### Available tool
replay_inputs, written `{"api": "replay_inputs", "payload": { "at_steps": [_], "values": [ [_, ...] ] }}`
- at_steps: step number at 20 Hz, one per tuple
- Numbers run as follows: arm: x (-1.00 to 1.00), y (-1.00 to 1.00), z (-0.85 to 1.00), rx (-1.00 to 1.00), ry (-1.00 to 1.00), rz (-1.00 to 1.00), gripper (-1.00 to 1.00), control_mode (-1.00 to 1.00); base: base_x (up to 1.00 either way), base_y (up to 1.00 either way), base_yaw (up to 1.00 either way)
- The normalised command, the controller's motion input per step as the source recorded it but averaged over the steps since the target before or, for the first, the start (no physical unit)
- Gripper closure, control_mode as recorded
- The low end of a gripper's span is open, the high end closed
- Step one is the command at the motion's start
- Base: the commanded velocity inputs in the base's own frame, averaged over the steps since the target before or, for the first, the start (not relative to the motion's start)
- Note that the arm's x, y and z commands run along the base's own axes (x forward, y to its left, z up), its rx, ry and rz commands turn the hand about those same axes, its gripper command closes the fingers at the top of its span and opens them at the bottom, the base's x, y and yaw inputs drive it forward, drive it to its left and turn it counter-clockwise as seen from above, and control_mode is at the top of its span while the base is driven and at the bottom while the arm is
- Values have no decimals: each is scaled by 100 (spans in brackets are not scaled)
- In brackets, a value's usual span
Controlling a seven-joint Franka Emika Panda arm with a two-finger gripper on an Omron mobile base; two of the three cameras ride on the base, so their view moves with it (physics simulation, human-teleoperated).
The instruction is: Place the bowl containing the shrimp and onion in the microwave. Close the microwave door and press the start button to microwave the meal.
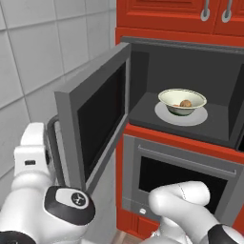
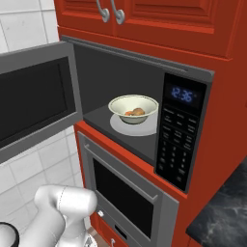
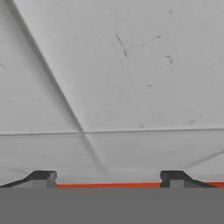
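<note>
With the cream-white, green-rimmed bowl [image 1: 182, 101] on the turntable at upper right inside the grey microwave [image 2: 144, 82], our wide-open, empty hand [image 3: 108, 178] must next swing the grey-framed door [image 1: 97, 116] shut.

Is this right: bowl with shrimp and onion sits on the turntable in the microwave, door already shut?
Not quite. The bowl with the shrimp and onion does sit on the turntable in the microwave, but the microwave door stands wide open, swung out to the left, as the left base view shows.
</note>
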Motion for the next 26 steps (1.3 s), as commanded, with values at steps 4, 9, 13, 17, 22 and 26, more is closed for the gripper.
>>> {"api": "replay_inputs", "payload": {
  "at_steps": [4,9,13,17,22,26],
  "values": [
    [8,-95,0,0,0,-24,-100,-100,0,0,0],
    [4,-100,0,0,3,-31,-100,-100,0,0,0],
    [12,-100,0,0,7,-36,-100,-100,0,0,0],
    [13,-100,3,0,12,-36,-100,-100,0,0,0],
    [8,-100,9,0,16,-37,-100,-100,0,0,0],
    [13,-100,12,0,18,-36,-100,-100,0,0,0]
  ]
}}
